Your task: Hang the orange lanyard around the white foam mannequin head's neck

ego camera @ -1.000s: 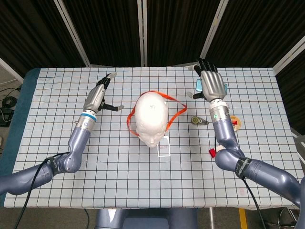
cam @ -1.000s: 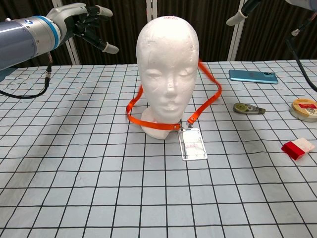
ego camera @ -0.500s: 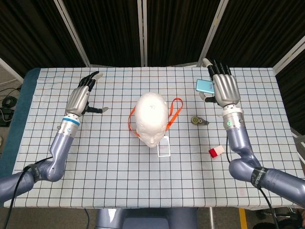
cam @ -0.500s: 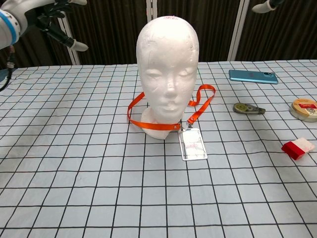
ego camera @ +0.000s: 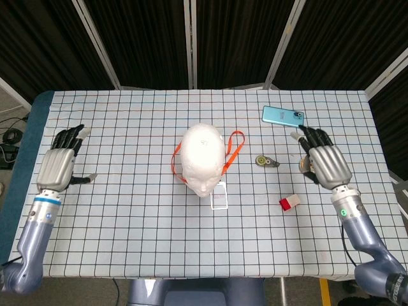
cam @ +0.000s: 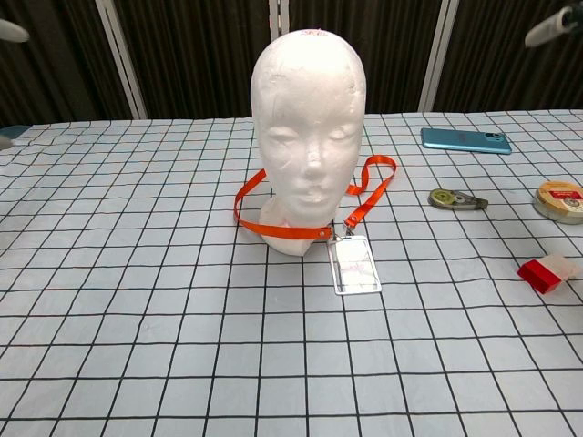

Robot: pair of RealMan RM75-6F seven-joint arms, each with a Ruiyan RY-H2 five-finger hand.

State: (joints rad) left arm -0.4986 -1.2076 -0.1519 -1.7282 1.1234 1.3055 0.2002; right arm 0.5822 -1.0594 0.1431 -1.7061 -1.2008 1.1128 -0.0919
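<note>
The white foam mannequin head [ego camera: 203,158] [cam: 308,137] stands upright at the table's middle. The orange lanyard [ego camera: 233,147] [cam: 372,189] loops around its neck and lies on the cloth to its right side in the views. Its clear badge holder [ego camera: 218,196] [cam: 355,265] rests flat in front of the base. My left hand [ego camera: 59,164] hovers over the table's left edge, fingers spread, holding nothing. My right hand [ego camera: 326,162] hovers at the right, fingers apart and empty. In the chest view only a fingertip of each hand shows at the top corners.
A blue phone [ego camera: 282,115] [cam: 465,139] lies at the back right. A correction tape dispenser [ego camera: 266,160] [cam: 456,199], a tape roll [cam: 560,200] and a red-and-white block [ego camera: 289,203] [cam: 548,270] sit on the right side of the checked tablecloth [ego camera: 140,217].
Both hands have drawn away from the mannequin head, outward and toward the table's near side. The lanyard settled onto the cloth around the neck and lies still.
</note>
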